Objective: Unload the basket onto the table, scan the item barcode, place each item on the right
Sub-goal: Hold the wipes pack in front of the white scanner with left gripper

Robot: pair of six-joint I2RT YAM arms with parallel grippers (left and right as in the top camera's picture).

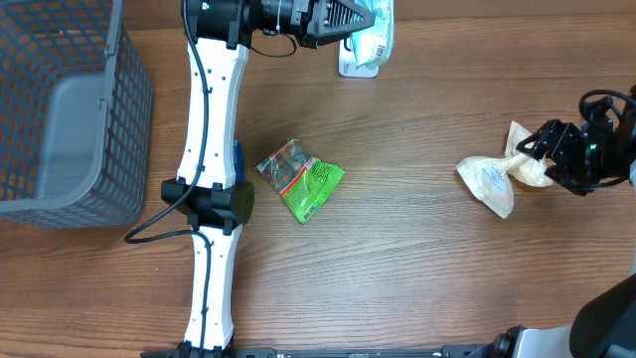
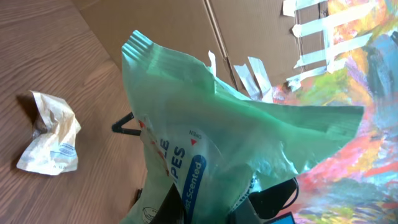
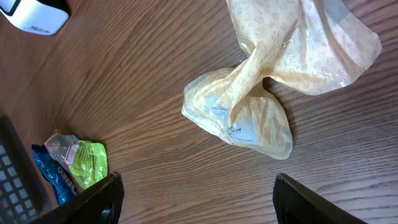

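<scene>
Pale green plastic wipes packet, clamped in left gripper above white scanner at worktop's far edge, could droop, hiding barcode; right gripper fingers apart.

The overhead camera looks straight down on the bench from well above, taking in everything from the basket at the left edge to the cream bag at the right. The left wrist camera sits very near the pack, which fills the middle of its view. It faces out low across the bench toward a cardboard wall, with the cream bag off to its left. The right wrist camera looks down from close over the cream bag, the right pincer framing its bottom corners. It shares the green bag and scanner with the overhead view. All three views share the cream bag.
</scene>
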